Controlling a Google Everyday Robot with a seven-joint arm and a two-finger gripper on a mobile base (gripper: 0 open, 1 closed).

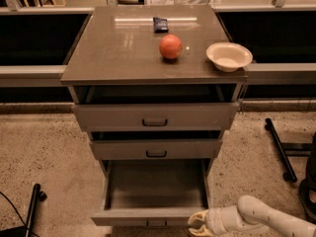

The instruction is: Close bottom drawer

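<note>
The bottom drawer (148, 216) is pulled far out of the grey cabinet, and its inside (157, 184) is empty. Its small dark handle (156, 223) sits at the centre of the front panel, at the lower edge of the view. My gripper (196, 223), cream-coloured, is at the right end of that front panel, just in front of the drawer's right corner. Its fingers are closing and hold nothing. My arm (261, 218) comes in from the lower right.
The middle drawer (156, 149) and the top drawer (155, 116) each stand slightly out. An orange ball (171, 47), a white bowl (228, 56) and a small dark packet (160, 24) lie on the cabinet top (113, 48). Black stand legs (279, 149) are on the floor to the right, a black pole (32, 209) to the left.
</note>
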